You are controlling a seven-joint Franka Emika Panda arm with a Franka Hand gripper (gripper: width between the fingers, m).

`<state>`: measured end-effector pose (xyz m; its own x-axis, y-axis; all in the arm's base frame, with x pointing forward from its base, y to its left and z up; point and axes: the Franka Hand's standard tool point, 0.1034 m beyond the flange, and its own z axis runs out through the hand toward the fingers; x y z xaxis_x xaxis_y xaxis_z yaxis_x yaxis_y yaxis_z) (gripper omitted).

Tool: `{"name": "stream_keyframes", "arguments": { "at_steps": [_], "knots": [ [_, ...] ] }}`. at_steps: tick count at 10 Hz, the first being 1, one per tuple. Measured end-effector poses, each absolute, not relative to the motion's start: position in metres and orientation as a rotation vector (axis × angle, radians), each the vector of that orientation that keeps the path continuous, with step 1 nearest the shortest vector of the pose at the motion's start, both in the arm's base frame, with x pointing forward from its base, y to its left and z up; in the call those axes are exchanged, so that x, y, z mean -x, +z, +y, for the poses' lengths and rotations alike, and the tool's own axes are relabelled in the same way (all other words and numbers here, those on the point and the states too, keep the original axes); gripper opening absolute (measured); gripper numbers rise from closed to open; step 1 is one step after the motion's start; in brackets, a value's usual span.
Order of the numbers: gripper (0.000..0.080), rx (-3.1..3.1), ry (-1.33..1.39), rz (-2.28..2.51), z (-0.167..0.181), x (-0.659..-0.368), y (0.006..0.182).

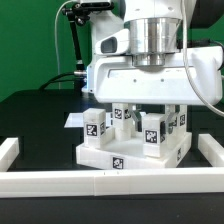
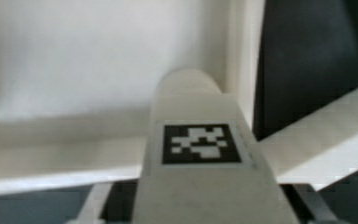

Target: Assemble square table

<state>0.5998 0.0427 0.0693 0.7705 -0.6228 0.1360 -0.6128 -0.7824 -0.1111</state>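
Note:
The white square tabletop (image 1: 112,153) lies upside down on the black table with several tagged white legs standing on it, such as the left leg (image 1: 93,127) and the right front leg (image 1: 152,134). My gripper (image 1: 136,107) reaches down among the legs from above, and its fingers show on either side of the right front leg. In the wrist view a white leg (image 2: 202,120) with a black-and-white tag runs out from between my fingers (image 2: 108,203) toward the tabletop's inner face (image 2: 87,70). My gripper (image 2: 202,205) is shut on this leg.
Long white straight bars frame the area: one along the front (image 1: 100,183), one at the exterior view's left (image 1: 8,150), one at its right (image 1: 212,150). A corner of the marker board (image 1: 72,120) shows behind the tabletop.

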Motion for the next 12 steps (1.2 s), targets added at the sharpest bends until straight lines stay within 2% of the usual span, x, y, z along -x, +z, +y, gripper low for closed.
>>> {"name": "stream_keyframes", "arguments": {
  "at_steps": [3,6,7,8,9,12],
  "knots": [
    [0.029,2.714,-0.21,1.386,0.049,-0.598,0.069],
    [0.0291,2.65,-0.197,1.485,0.05,-0.598,0.068],
    [0.0483,2.668,-0.199,1.457,0.05,-0.598,0.068],
    [0.0483,2.717,-0.208,1.367,0.051,-0.599,0.069],
    [0.0614,2.74,-0.214,1.322,0.052,-0.599,0.07],
    [0.0648,2.899,-0.228,0.966,0.059,-0.598,0.069]
  ]
}}
